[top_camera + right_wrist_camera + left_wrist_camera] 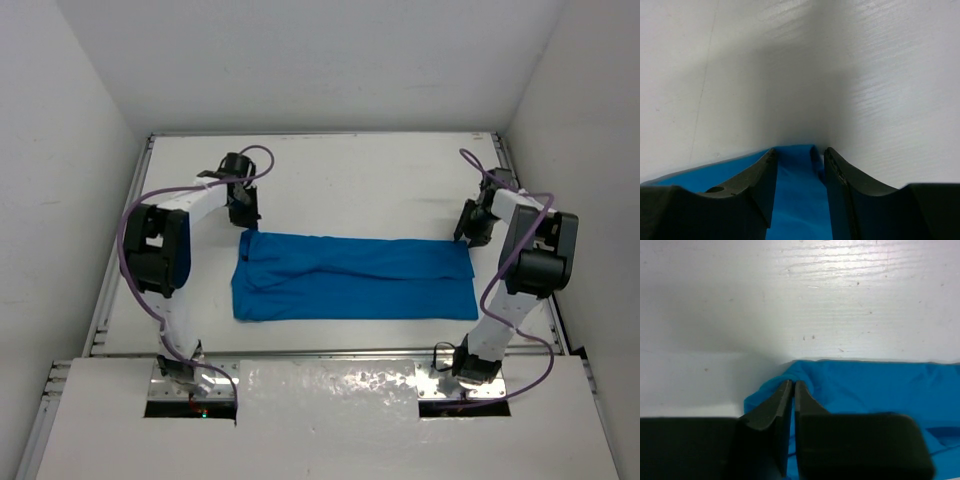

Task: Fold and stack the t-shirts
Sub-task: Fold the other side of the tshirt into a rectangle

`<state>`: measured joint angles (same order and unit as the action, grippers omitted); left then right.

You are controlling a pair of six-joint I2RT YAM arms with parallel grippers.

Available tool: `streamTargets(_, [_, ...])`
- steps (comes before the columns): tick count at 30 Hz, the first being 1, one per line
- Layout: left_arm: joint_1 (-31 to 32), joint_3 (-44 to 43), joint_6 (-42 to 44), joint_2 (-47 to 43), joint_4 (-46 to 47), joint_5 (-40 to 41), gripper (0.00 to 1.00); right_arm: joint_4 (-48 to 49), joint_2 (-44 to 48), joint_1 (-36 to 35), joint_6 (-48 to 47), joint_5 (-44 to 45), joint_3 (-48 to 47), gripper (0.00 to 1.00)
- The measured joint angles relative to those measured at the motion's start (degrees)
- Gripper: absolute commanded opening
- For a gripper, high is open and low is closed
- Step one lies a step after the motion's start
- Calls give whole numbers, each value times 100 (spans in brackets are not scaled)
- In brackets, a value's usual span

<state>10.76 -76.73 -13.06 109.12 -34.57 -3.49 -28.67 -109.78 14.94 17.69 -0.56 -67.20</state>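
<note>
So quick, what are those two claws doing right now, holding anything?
Left gripper: shut on a corner of the blue t-shirt.
Right gripper: open, straddling another corner of it.

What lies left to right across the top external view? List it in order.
left gripper → blue t-shirt → right gripper, with one gripper at each far corner of the cloth.

White arms [195, 205], black joints [160, 252], purple cables [122, 236]
</note>
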Motion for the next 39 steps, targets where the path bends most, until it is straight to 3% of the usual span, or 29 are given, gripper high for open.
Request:
streamTargets(3, [0,-17,15,28,15,-109,0,74,17,9,-15,-94,42,36])
streamTargets(6, [-15,-107,4,79,44,-221,0,160,48,9,-42,-138,101,4])
streamTargets(9, [-66,-286,-39,142,50,-275,0,94,17,11,-24,-111,22,0])
streamTargets(18, [-415,-719,-55,367,92,-295,1,109,-289,74,28,50,-686,0])
streamTargets(19, [-450,-723,-55,387,98,-306,18,107,-352,85,31,48,-789,2])
streamTargets(20, [-470,-732,-28,420,109,-326,26,105,-426,94,33,44,-885,7])
streamTargets(21, [-487,-750,-15,466,125,-352,37,96,-509,98,46,33,-981,21])
streamTargets(22, [-492,-785,-35,522,129,-389,50,94,-577,101,44,7,-1051,25])
streamTargets(24, [-509,-876,-13,627,133,-496,63,98,-636,107,48,-42,-1058,31])
streamTargets(26, [-514,-981,-31,671,103,-577,63,103,-616,107,55,-87,-990,38])
streamTargets(32, [-514,-1513,-28,494,-131,-636,55,-15,-341,111,35,-114,-855,41])
streamTargets(39, [-468,-365,-24,-752,-214,-1064,43,-57,800,-103,66,-380,-581,41])
